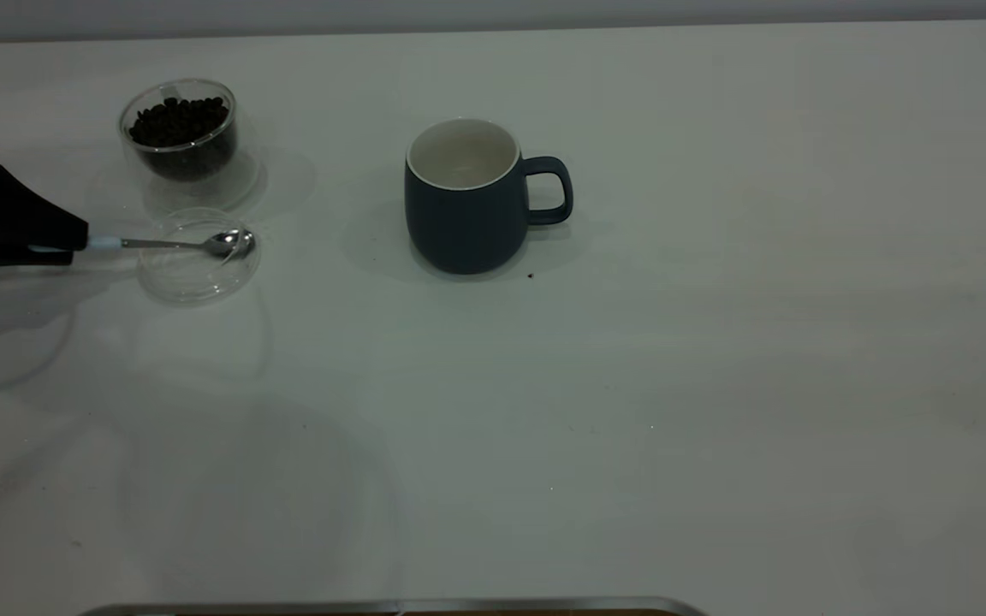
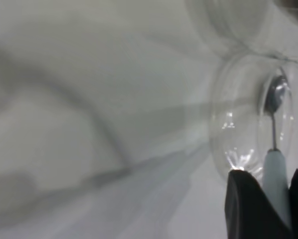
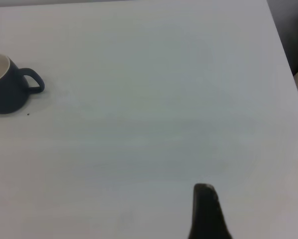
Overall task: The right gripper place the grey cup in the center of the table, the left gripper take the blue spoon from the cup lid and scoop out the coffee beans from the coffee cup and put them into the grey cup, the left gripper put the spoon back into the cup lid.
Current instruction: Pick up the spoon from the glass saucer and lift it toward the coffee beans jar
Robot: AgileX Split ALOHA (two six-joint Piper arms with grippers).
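Left gripper [image 1: 74,244] takes the blue spoon [image 1: 202,244] by its handle.
Its fingers [image 2: 248,209] are closing around the pale handle, bowl resting in the cup lid [image 1: 189,278] beside the coffee cup [image 1: 189,141]; grey cup [image 1: 467,201] waits mid-counter, handy for scooping.

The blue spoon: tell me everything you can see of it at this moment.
The blue spoon is a small teaspoon with a shiny metal bowl, a thin metal neck and a pale blue handle. It lies roughly level, its bowl over the clear cup lid, in front of the coffee cup. The left claw, at the table's left edge, has both fingers closing around the handle end.
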